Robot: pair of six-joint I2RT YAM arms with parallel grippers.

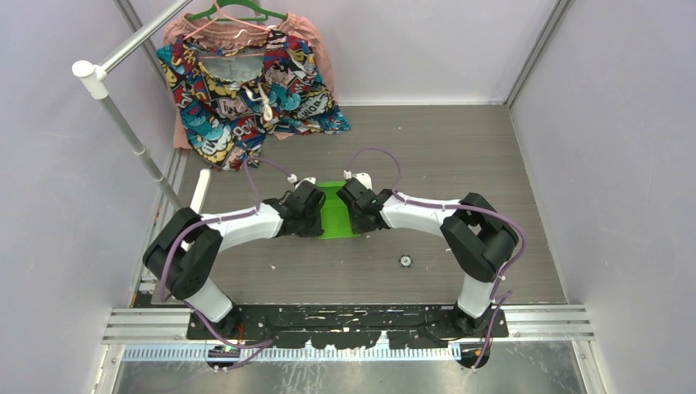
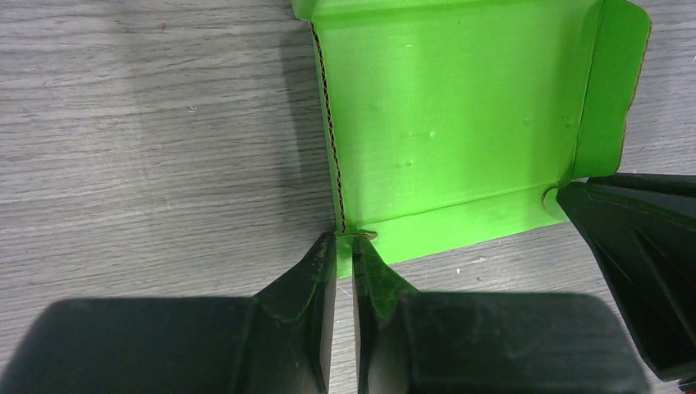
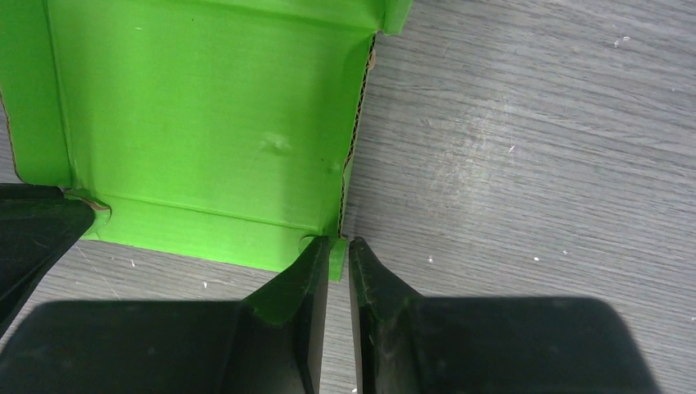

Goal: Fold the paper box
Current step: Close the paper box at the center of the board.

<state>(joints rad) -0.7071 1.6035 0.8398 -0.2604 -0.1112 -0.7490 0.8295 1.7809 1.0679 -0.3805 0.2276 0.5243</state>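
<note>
Both end effectors [image 2: 345, 246] [image 3: 338, 246] pinching paper box [image 2: 451, 115], far edge cropped

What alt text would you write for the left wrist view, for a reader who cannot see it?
The left gripper pinches the near corner of the lime-green paper box, which lies open on a grey wood-grain table, one side flap folded up at the right.

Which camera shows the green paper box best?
The left wrist view: the paper box fills its upper right, with creases and a side flap clear. The right wrist view shows slightly less; the top view only a small green patch.
</note>
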